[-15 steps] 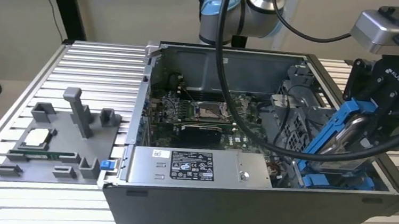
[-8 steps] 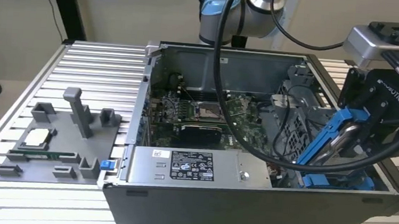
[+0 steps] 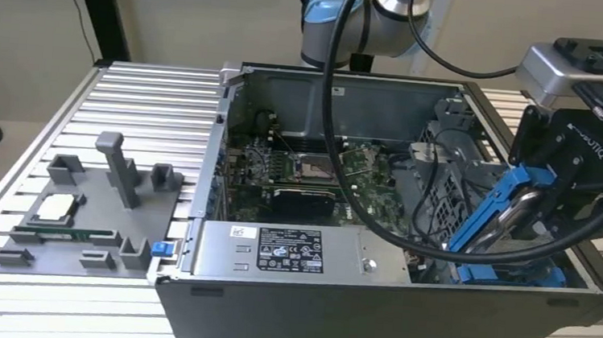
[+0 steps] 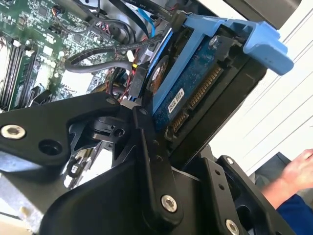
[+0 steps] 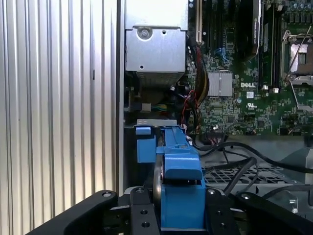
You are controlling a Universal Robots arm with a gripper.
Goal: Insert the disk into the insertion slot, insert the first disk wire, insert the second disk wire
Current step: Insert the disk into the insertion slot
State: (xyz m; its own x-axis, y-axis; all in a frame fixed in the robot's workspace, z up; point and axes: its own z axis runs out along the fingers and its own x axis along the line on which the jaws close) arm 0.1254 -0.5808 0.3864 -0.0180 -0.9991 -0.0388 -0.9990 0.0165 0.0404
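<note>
My gripper (image 3: 536, 208) is shut on the disk (image 3: 494, 220), a drive in a bright blue plastic frame. I hold it tilted on edge over the computer case's corner at the exterior view's right. Just below it lies the insertion slot (image 3: 514, 274), a grey bay with blue rails. In the second wrist view the disk (image 4: 195, 93) shows its circuit board and connector edge, with the gripper (image 4: 188, 115) clamped across it. In the first wrist view the disk's blue frame (image 5: 180, 178) stands between the black fingers (image 5: 142, 213). Black cables (image 5: 234, 156) lie loose in the case beside the bay.
A grey labelled power-supply box (image 3: 289, 253) fills the case's front. The motherboard (image 3: 313, 170) lies behind it. A grey fixture with small parts (image 3: 82, 216) sits on the ribbed table (image 3: 145, 100) at the exterior view's left. A person's hand (image 4: 298, 171) is nearby.
</note>
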